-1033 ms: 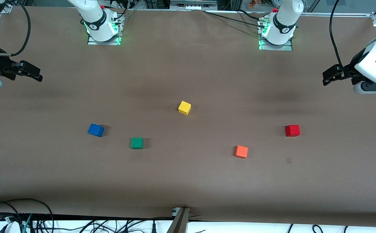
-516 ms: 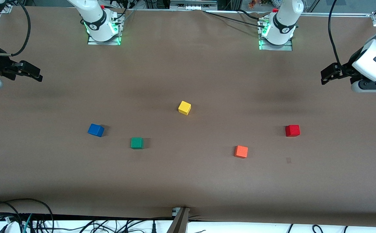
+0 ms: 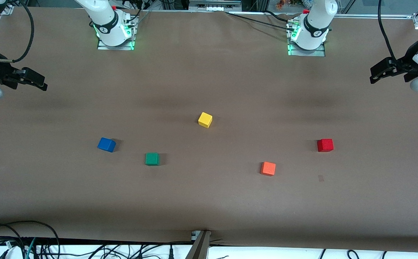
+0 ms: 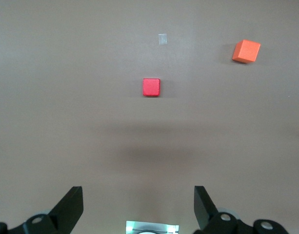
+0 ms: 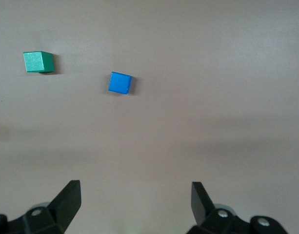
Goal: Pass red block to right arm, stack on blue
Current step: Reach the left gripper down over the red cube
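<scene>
With both claws open and empty, the left claw (image 3: 374, 73) and right claw (image 3: 40, 82) up at opposite bench ends, the red block (image 3: 325, 145) near the left arm's edge risked confusion with the orange cube (image 3: 268, 168)

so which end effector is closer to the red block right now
Left. The left end effector hangs open above the table at the red block's end; the right end effector waits open at the other end, nearer the blue block.

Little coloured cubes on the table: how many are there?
5, none hidden. Blue cube lies toward the right arm's end, green beside it, yellow mid-table, orange nearest the camera, red block toward the left arm's end.
</scene>
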Robot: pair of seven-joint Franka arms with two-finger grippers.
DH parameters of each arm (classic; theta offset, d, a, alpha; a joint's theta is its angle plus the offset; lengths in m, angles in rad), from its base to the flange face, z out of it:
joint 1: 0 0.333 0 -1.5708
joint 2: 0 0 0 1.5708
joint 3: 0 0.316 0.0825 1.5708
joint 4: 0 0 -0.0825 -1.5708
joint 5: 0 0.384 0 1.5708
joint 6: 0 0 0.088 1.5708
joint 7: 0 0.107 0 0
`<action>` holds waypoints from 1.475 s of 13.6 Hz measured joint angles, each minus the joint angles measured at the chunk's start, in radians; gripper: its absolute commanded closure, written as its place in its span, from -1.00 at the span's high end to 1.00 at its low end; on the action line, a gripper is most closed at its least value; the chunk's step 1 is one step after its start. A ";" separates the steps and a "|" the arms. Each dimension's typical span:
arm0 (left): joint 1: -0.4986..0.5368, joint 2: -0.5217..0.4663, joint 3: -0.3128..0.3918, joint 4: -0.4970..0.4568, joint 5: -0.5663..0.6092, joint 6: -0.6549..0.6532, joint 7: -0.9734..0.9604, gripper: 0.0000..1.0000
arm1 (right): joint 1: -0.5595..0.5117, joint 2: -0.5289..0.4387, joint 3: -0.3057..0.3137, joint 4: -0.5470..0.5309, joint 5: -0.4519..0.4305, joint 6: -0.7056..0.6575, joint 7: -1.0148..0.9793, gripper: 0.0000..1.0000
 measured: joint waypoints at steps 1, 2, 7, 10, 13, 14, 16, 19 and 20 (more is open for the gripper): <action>0.000 0.005 0.000 -0.001 0.000 -0.005 0.000 1.00 | 0.000 0.000 0.000 0.000 0.000 0.000 0.000 1.00; 0.000 0.019 0.000 -0.002 0.000 -0.009 0.000 1.00 | 0.000 0.000 0.000 0.000 0.000 0.000 0.000 1.00; 0.032 0.212 0.003 -0.012 0.000 0.065 -0.002 1.00 | 0.000 0.000 0.000 0.000 0.000 0.000 0.000 1.00; 0.035 0.347 0.003 -0.034 0.000 0.210 -0.002 1.00 | 0.000 0.000 0.000 0.000 0.000 0.000 0.000 1.00; 0.035 0.435 0.002 -0.090 0.000 0.361 -0.002 1.00 | 0.000 0.000 0.000 -0.001 0.000 0.000 0.000 1.00; 0.035 0.451 0.001 -0.114 0.000 0.412 -0.002 1.00 | 0.000 0.000 0.000 -0.001 0.000 0.000 0.000 1.00; 0.035 0.473 0.001 -0.164 0.000 0.504 -0.002 1.00 | 0.000 0.000 0.000 -0.001 0.000 -0.001 0.000 1.00; 0.035 0.502 0.001 -0.227 0.000 0.620 -0.002 1.00 | 0.000 0.000 0.000 -0.001 0.001 -0.001 0.000 1.00; 0.035 0.511 0.002 -0.248 0.000 0.665 -0.001 1.00 | 0.000 0.000 0.000 -0.001 0.001 -0.001 0.000 1.00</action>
